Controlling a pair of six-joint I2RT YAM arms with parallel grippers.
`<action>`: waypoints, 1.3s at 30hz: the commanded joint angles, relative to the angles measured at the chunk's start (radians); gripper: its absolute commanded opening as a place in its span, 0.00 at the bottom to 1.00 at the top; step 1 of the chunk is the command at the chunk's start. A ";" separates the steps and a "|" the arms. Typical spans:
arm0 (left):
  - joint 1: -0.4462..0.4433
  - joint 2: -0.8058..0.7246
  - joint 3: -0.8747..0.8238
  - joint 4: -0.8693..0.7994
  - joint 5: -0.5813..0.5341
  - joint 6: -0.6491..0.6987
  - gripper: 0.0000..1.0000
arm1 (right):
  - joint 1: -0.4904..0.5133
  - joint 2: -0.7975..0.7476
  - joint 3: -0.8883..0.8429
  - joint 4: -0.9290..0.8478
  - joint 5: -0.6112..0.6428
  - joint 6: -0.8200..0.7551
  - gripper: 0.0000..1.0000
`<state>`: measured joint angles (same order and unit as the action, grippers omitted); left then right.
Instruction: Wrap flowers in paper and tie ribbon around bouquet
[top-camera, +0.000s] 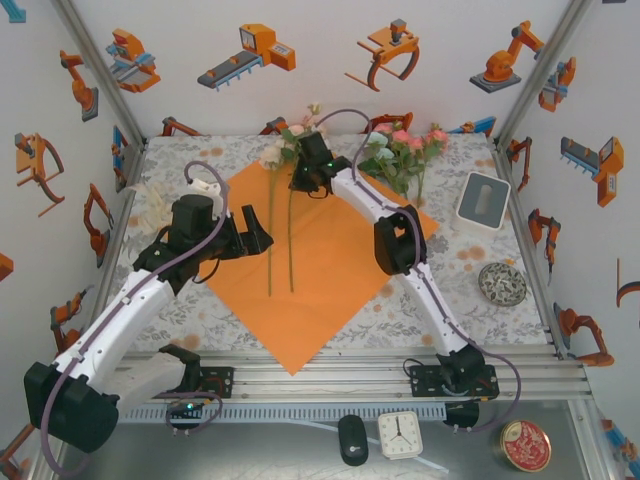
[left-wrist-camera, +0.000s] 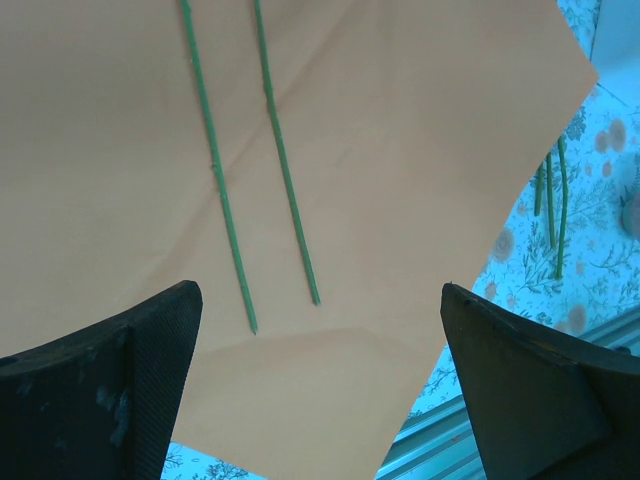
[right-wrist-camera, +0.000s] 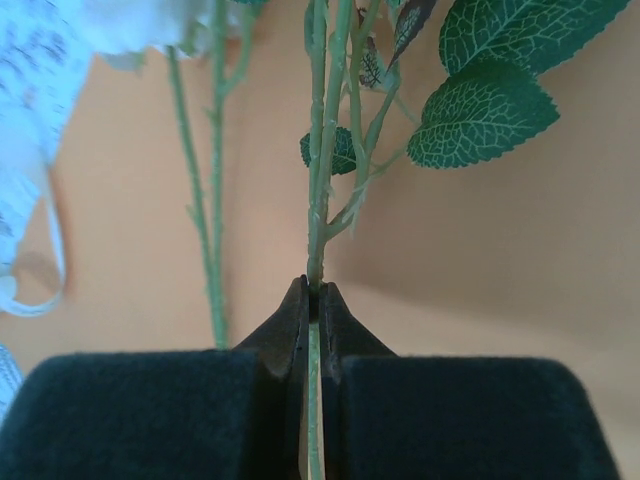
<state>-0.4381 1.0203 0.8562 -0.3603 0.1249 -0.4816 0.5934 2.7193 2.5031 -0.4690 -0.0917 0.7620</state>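
1. Two of the flowers (top-camera: 291, 235) lie side by side on the paper in the middle of the top view. Their pale blooms point to the upper edge of the frame and their bare stem ends to the lower edge.
2. The orange paper (top-camera: 330, 290) lies flat as a diamond on the patterned table (top-camera: 200, 310). Its lowest corner reaches over the metal rail (top-camera: 330, 372).
3. The right gripper (right-wrist-camera: 313, 290) is clenched on the right-hand stem (right-wrist-camera: 318, 200) just below its leaves. The other stem (right-wrist-camera: 215, 250) runs free just to its left.
4. The left gripper (left-wrist-camera: 320, 292) is released, its jaws wide apart. It hovers over the paper's left half, near the two stem ends (left-wrist-camera: 250, 320).
5. A pink-bloomed bunch (top-camera: 405, 150) rests on the table just off the paper's upper right edge.
6. The ribbon (top-camera: 152, 205) sits bunched at the table's left edge, with a loop at the paper's edge.
7. On the right side of the table stand a white box (top-camera: 483, 200) and a round dish (top-camera: 502, 283). A clock (top-camera: 400, 435), a mouse (top-camera: 352, 438) and a red tin (top-camera: 525, 445) lie below the rail.
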 joint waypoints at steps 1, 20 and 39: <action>0.007 -0.004 -0.011 0.001 0.020 -0.013 0.96 | 0.010 -0.040 0.036 -0.020 -0.017 -0.003 0.13; -0.119 0.030 -0.003 0.263 0.302 0.052 0.96 | -0.342 -0.787 -0.768 0.014 0.162 -0.426 0.37; -0.170 0.065 0.026 0.229 0.247 0.094 0.96 | -0.454 -0.418 -0.566 -0.071 -0.041 -0.491 0.29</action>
<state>-0.6022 1.0870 0.8490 -0.1238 0.3882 -0.4149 0.1390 2.3028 1.8885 -0.5274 -0.1192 0.2756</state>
